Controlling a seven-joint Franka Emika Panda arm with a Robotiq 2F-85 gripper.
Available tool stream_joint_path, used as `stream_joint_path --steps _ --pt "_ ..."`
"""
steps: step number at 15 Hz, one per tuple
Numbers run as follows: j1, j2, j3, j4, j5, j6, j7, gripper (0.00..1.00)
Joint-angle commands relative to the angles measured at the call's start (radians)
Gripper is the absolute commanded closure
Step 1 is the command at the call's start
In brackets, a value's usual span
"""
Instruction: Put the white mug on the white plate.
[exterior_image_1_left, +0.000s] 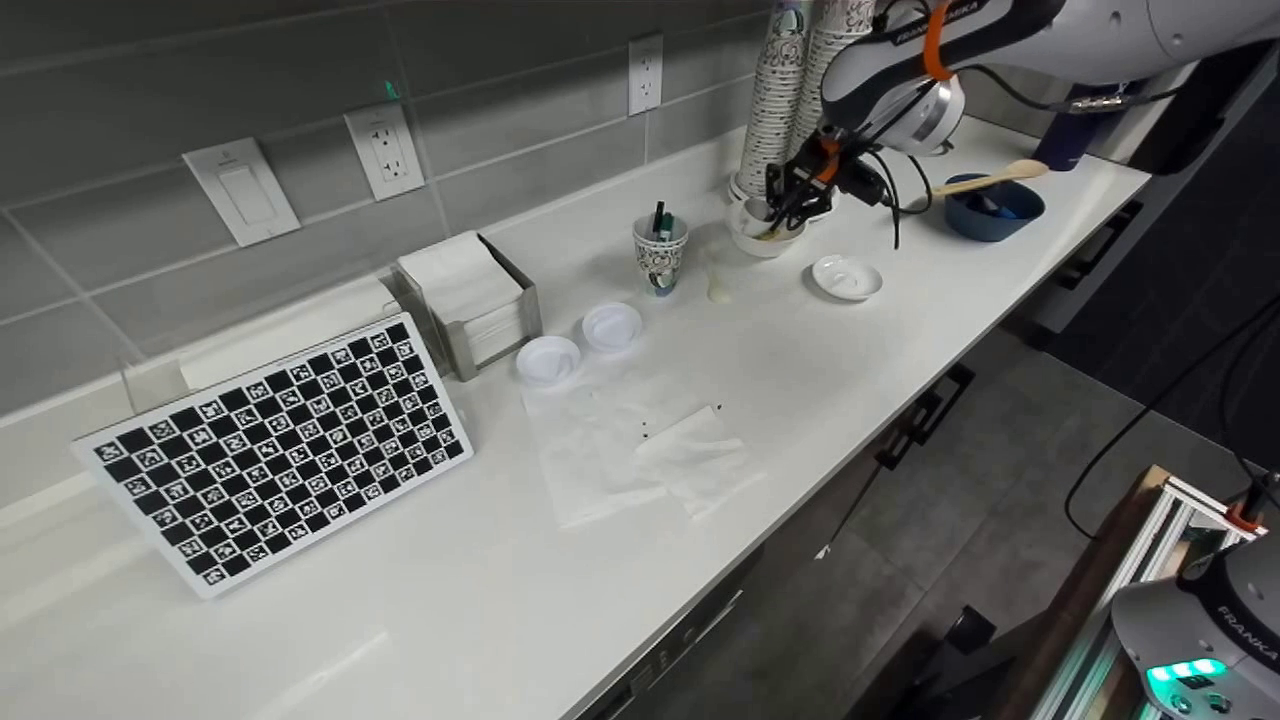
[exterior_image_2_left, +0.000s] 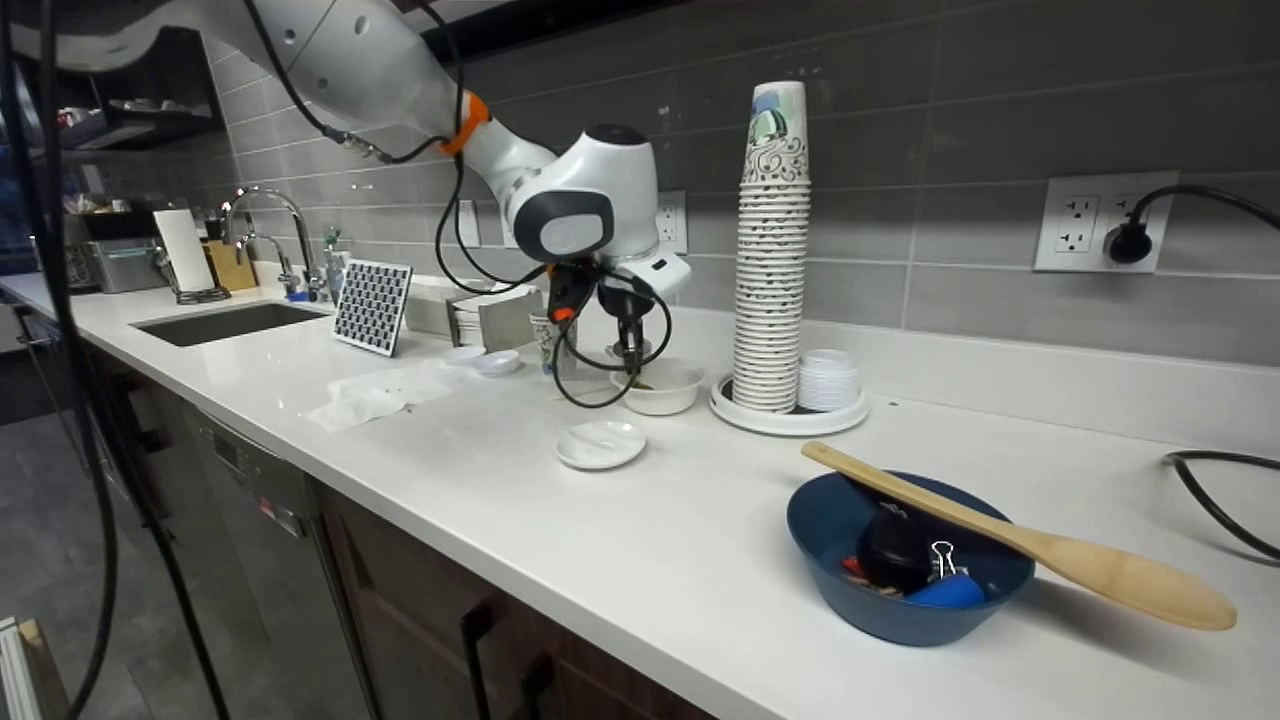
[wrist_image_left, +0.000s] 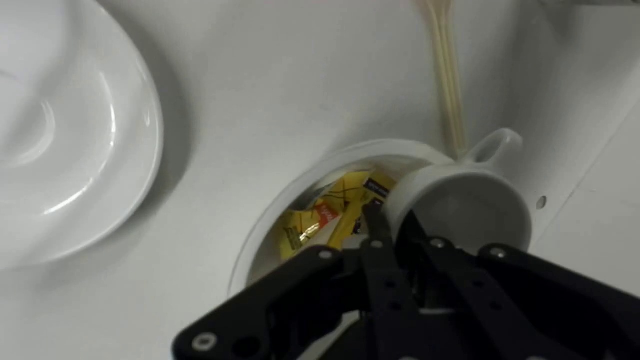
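The white mug (wrist_image_left: 470, 207) leans with its mouth tipped up over the edge of a white bowl (wrist_image_left: 272, 210) in the wrist view. Its handle points to the top right. My gripper (wrist_image_left: 394, 225) has one finger inside the mug and one outside, closed on the rim wall. In an exterior view the mug (exterior_image_1_left: 752, 216) and gripper (exterior_image_1_left: 776, 228) are at the bowl (exterior_image_1_left: 762, 245). In an exterior view the gripper (exterior_image_2_left: 632, 370) is over the bowl (exterior_image_2_left: 660, 403); I cannot make out the mug. The white plate (exterior_image_1_left: 846, 277) lies beside the bowl, also seen in the wrist view (wrist_image_left: 135, 165).
Yellow packets (wrist_image_left: 345, 205) lie in the bowl. Tall paper cup stacks (exterior_image_2_left: 772, 260) stand close behind on a tray (exterior_image_2_left: 790, 422). A paper cup with markers (exterior_image_1_left: 660, 262), a wooden stirrer (wrist_image_left: 447, 80) and a dark blue dish with a wooden spoon (exterior_image_2_left: 905, 620) are nearby.
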Motion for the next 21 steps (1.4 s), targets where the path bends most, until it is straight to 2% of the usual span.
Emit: stream_joint_path --steps 1,2,4,5,7,10,14,15,17,19,20,21 --pt "-0.004 -0.022 0.005 -0.047 0.056 0.057 -0.026 0.91" --pt "-0.01 -0.046 0.014 -0.093 0.098 0.106 -0.055 0.91" --pt "-0.013 -0.08 0.02 -0.143 0.122 0.134 -0.069 0.91" --pt "-0.012 -0.09 0.02 -0.154 0.123 0.135 -0.069 0.98" --pt "0.001 -0.127 0.015 -0.202 0.123 0.182 -0.075 0.98" --pt "0.014 -0.215 0.027 -0.336 0.151 0.31 -0.093 0.98" --pt "0.048 -0.327 0.018 -0.504 0.143 0.359 -0.03 0.98" --pt "0.057 -0.359 0.014 -0.553 0.156 0.406 -0.005 0.98" --pt "0.031 -0.411 0.05 -0.621 0.226 0.496 -0.006 0.98" --pt "0.005 -0.465 0.083 -0.665 0.346 0.546 -0.059 0.98" --pt "0.007 -0.468 0.066 -0.67 0.341 0.54 -0.039 0.98" --pt "0.023 -0.402 0.055 -0.614 0.289 0.524 -0.03 0.98"
